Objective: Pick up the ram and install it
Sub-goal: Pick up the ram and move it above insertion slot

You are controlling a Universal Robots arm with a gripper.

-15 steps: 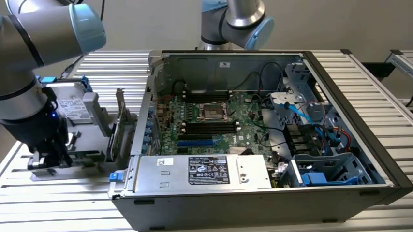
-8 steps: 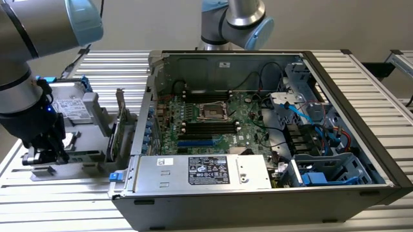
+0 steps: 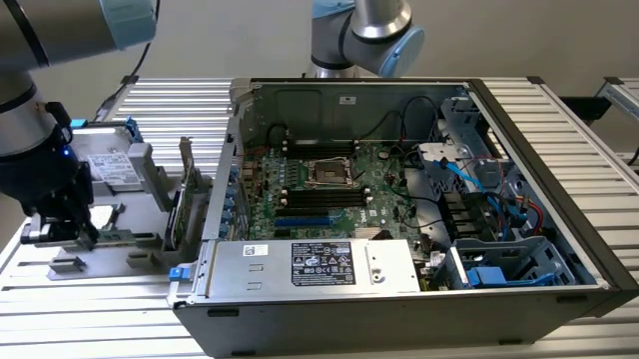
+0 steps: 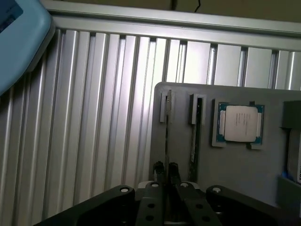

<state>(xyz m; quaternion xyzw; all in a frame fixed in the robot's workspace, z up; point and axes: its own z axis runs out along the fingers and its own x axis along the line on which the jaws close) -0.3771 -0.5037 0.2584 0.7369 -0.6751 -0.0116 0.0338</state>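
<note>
- Claw (image 4: 166,172): I have it drawn almost shut, its two fingers (image 4: 160,170) pinched on either face of the ram (image 4: 166,134).
- I see the ram edge-on as a thin dark line, held upright above its slot of the grey holder tray (image 4: 225,174). It is already lifted clear, as far as I can tell.
- I judge the stick light and stiff but fragile: a thin board with chips and a contact edge, easy to crack or twist if pulled at an angle. A hold on the flat faces near mid-length, clear of the contacts, looks soundest to me.
- A second stick (image 4: 194,136) stands in the neighbouring slot just beside mine, so I have little sideways room.
- A processor chip (image 4: 240,123) lies flat in its own pocket of the tray, further along.
- The tray rests on a ribbed aluminium counter (image 4: 94,122), a hard and grooved surface.
- In the exterior view, the open computer case (image 3: 589,247) sits well apart, toward that view's right. Its motherboard (image 3: 384,176) is exposed, with long black memory slots (image 3: 322,196) near the socket and cables crowding one side.
</note>
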